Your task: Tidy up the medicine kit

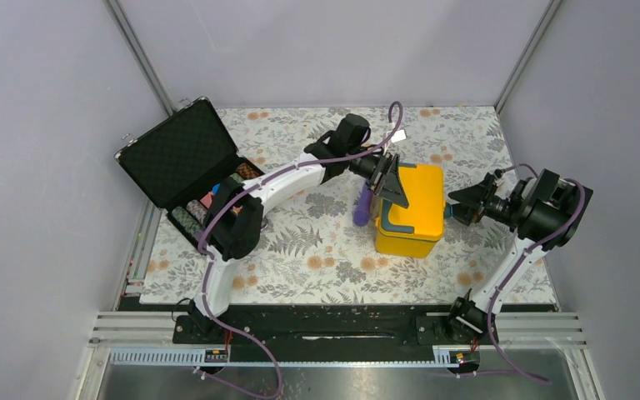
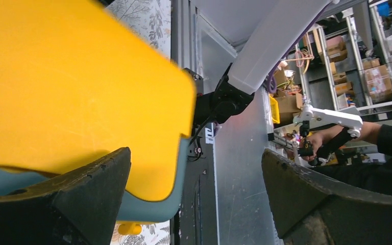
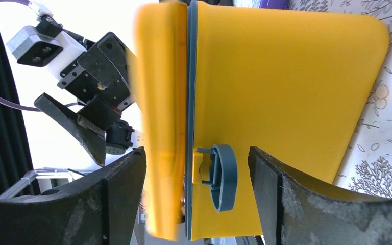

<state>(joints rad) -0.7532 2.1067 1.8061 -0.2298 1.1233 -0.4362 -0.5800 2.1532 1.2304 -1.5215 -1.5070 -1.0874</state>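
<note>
Medicine kit (image 1: pixel 412 217) shut, sitting right of centre on table (image 1: pixel 317 250), both arms at it.
Floral table is carrying the yellow kit w/ lid down; black case (image 1: pixel 179 154) is lying open at far left, rolls inside. Left gripper (image 1: pixel 390 180) is hovering at kit's left top edge, jaws spread wide, pinching nothing. Right gripper (image 1: pixel 457 206) is sitting at kit's right side, jaws apart either side of teal latch (image 3: pixel 222 176), not touching it. Purple obj (image 1: pixel 362 208) is lying just left of kit.

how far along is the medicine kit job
Done: nothing visible; the medicine kit is shut. In hand: open jaws of the right arm straddle its teal latch; the left arm is open-jawed at the lid. Left: a purple item lies beside the kit.
</note>
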